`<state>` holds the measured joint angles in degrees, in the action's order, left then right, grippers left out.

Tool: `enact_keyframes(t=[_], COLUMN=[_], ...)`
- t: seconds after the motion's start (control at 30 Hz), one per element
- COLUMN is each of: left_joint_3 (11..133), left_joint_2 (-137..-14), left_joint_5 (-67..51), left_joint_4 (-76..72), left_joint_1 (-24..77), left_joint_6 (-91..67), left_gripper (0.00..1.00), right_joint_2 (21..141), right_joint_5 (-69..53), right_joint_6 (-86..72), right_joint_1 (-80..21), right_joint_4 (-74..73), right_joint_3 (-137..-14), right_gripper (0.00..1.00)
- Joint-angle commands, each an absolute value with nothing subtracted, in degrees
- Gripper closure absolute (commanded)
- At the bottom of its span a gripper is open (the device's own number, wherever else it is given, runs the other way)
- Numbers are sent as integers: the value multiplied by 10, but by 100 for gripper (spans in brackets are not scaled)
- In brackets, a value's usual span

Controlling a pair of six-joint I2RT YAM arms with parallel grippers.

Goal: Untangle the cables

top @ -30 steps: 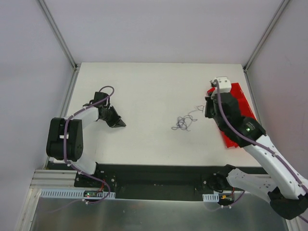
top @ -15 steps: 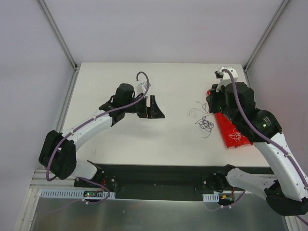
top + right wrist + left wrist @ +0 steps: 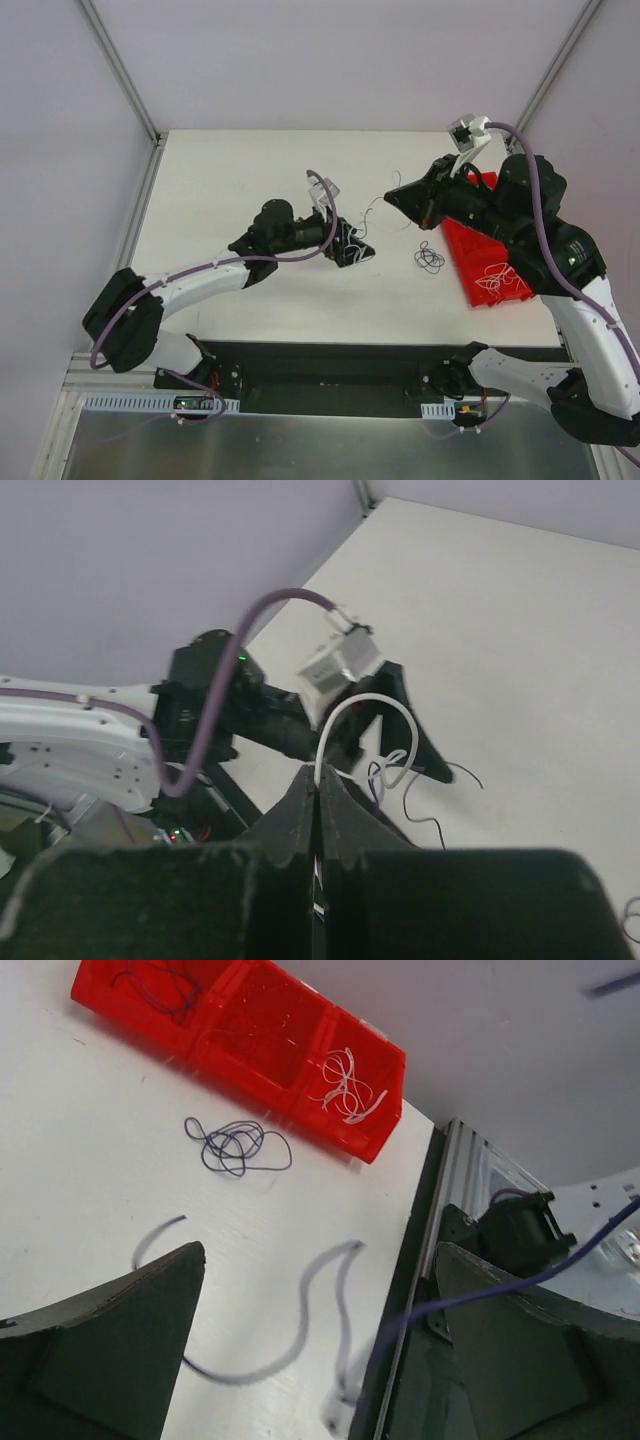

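A white strand point(image 3: 345, 703) with darker cables point(image 3: 455, 769) trailing off it hangs above mid-tabletop point(image 3: 230, 180), pinched in the right gripper point(image 3: 393, 194), which is clenched on it. A purple coil point(image 3: 430, 260) lies loose at 5 o'clock from that gripper, with the red bin point(image 3: 462, 248) just at its 3 o'clock. The left gripper point(image 3: 355, 250), at 8 o'clock, is spread wide and holds nothing. It would do best to close on one dark cable low down, then draw away slowly so loops slip free rather than tighten
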<state>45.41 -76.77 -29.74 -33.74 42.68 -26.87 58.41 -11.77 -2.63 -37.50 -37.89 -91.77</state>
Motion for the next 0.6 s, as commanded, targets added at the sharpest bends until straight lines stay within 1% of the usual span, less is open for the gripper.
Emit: enact_keyframes(t=[0.0, 0.03, 0.07, 0.1, 0.17, 0.2, 0.23, 0.3, 0.37, 0.47, 0.53, 0.57], left_joint_3=[513, 523, 527, 531, 539, 545, 545, 527, 502, 475, 450, 440], left_joint_2=[-851, -865, -874, -878, -882, -883, -882, -873, -855, -831, -809, -795], left_joint_5=[-229, -215, -214, -199, -143, -127, -118, -105, -97, -79, -83, -88], left_joint_4=[-412, -400, -399, -396, -352, -315, -289, -250, -203, -118, -94, -90], left_joint_1=[441, 440, 440, 440, 438, 434, 431, 420, 417, 417, 414, 412], left_joint_6=[-218, -223, -222, -226, -240, -248, -254, -271, -286, -301, -310, -314], left_gripper=[7, 15, 25, 43, 89, 100, 100, 100, 100, 100, 100, 100], right_joint_2=[599, 597, 594, 592, 585, 579, 572, 563, 569, 585, 586, 588], right_joint_5=[-216, -217, -217, -212, -190, -165, -135, -36, 107, 275, 332, 339], right_joint_6=[-77, -81, -83, -83, -77, -67, -57, -31, -6, 9, 13, 4], right_joint_1=[-381, -381, -383, -382, -382, -383, -383, -384, -382, -368, -337, -305], right_joint_4=[-305, -302, -301, -308, -331, -349, -366, -435, -507, -592, -606, -615], right_joint_3=[-945, -947, -949, -953, -968, -974, -982, -1009, -1040, -1050, -1012, -992], right_gripper=[100, 100, 100, 100, 100, 100, 100, 100, 100, 100, 100, 100])
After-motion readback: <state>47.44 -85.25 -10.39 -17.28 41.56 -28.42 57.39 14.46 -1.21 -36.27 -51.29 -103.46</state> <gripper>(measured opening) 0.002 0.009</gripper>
